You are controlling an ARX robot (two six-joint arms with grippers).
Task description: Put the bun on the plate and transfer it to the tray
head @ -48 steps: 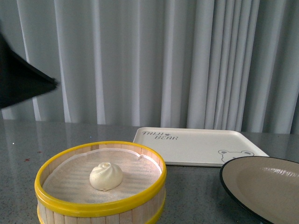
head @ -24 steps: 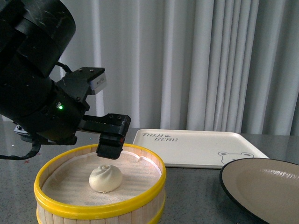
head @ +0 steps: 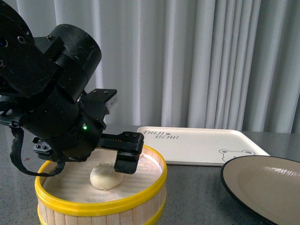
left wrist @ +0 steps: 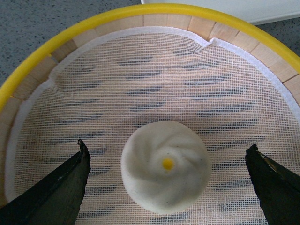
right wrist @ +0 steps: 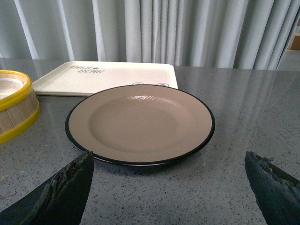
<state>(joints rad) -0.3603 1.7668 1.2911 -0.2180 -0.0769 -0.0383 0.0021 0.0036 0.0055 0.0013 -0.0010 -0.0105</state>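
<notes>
The white bun (head: 104, 177) sits on mesh cloth inside the yellow-rimmed steamer basket (head: 140, 198). My left gripper (head: 115, 165) is open, low over the basket. In the left wrist view the bun (left wrist: 165, 165) lies between the two spread fingers (left wrist: 63, 187), not touched by either; the gripper (left wrist: 168, 180) is centred on it. The beige black-rimmed plate (head: 269, 187) is empty at the right; it also shows in the right wrist view (right wrist: 140, 123). My right gripper (right wrist: 169, 185) is open above the table, short of the plate. The cream tray (head: 197, 145) lies behind, empty.
A grey speckled table (right wrist: 243, 117) carries everything. White curtains (head: 197, 61) hang behind it. The tray (right wrist: 105, 77) lies just past the plate in the right wrist view, with the basket (right wrist: 14, 110) beside it.
My left arm has come into view from the left and dropped down over the basket, bringing its open fingers to either side of the bun. The bun, plate and tray have not moved.
</notes>
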